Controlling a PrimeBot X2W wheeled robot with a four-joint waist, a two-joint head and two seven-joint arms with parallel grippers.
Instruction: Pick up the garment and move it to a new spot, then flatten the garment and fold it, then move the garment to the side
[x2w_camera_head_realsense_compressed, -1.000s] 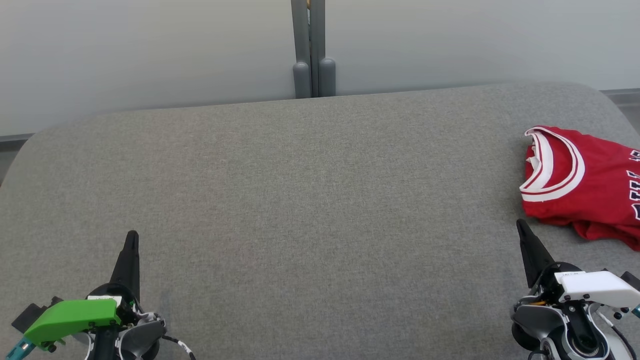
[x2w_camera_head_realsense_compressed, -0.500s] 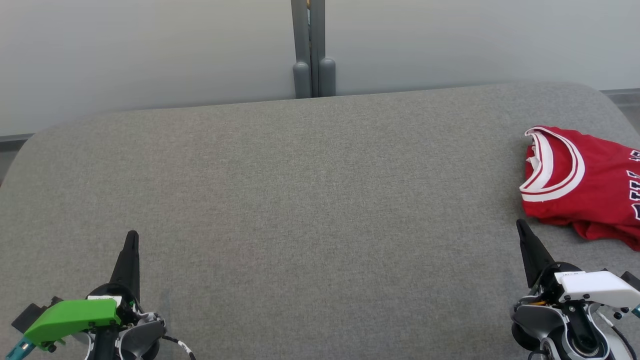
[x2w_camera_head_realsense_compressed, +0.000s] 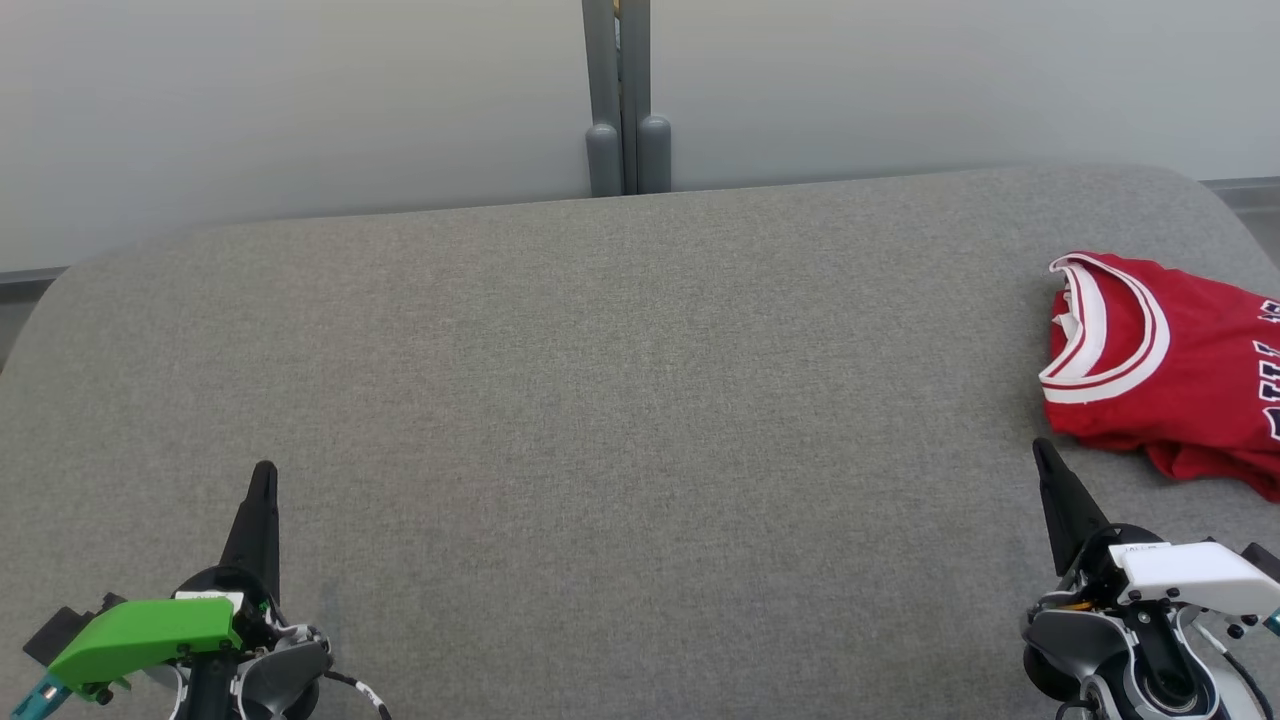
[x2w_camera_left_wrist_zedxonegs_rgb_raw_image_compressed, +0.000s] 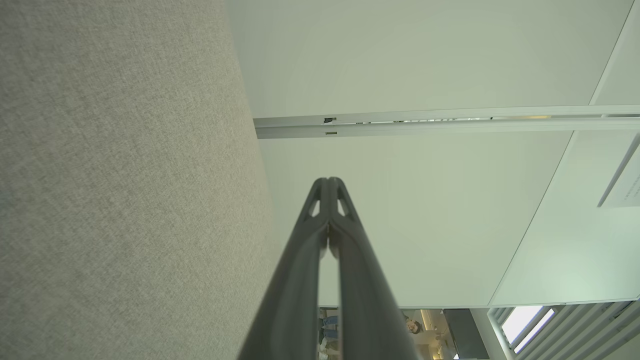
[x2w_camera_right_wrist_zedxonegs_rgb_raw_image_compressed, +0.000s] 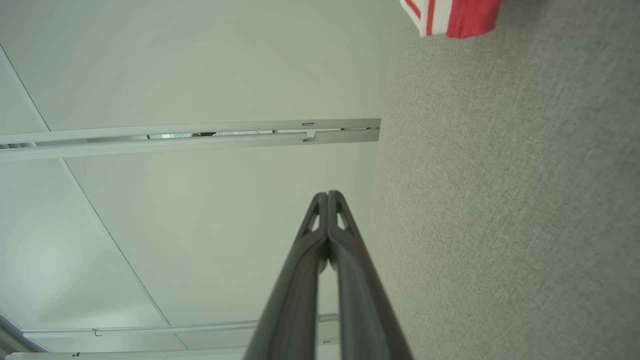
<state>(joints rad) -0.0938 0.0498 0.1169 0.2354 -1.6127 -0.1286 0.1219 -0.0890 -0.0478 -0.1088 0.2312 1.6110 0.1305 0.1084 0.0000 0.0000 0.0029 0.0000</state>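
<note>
— Grey fabric covers the tabletop (x2w_camera_head_realsense_compressed: 640, 400), and behind its far edge stands a pale wall (x2w_camera_head_realsense_compressed: 300, 100) with a grey post (x2w_camera_head_realsense_compressed: 620, 100) at 12 o'clock. Where is the garment?

— The garment (x2w_camera_head_realsense_compressed: 1170, 370), a red jersey with white and dark-red trim at the neck, lies at 3 o'clock in the head view. It is bunched and folded over itself, and the picture's edge cuts off its right part. Dark lettering shows on it, too little to read.

— And the left gripper?

— The left gripper (x2w_camera_head_realsense_compressed: 263, 472) sits at 7 o'clock, with a green cover (x2w_camera_head_realsense_compressed: 150, 630) on its wrist, pointing toward 12. The left wrist view shows its two fingers pressed together at the tips with nothing between them. It touches no cloth, and the garment is well apart from it.

— The right one?

— The right gripper (x2w_camera_head_realsense_compressed: 1040, 450) is at 5 o'clock, with a white cover (x2w_camera_head_realsense_compressed: 1190, 575) on its wrist. Its fingers too are closed tip to tip and hold nothing. The garment lies near, toward 1 o'clock from its tip, with a strip of bare grey fabric between them, so they are apart.

— Do the tips rest on the tabletop?

— No, both are held above it. In the right wrist view a corner of the red cloth with white stripes lies on the grey surface at 1 o'clock, by the upper edge.
</note>
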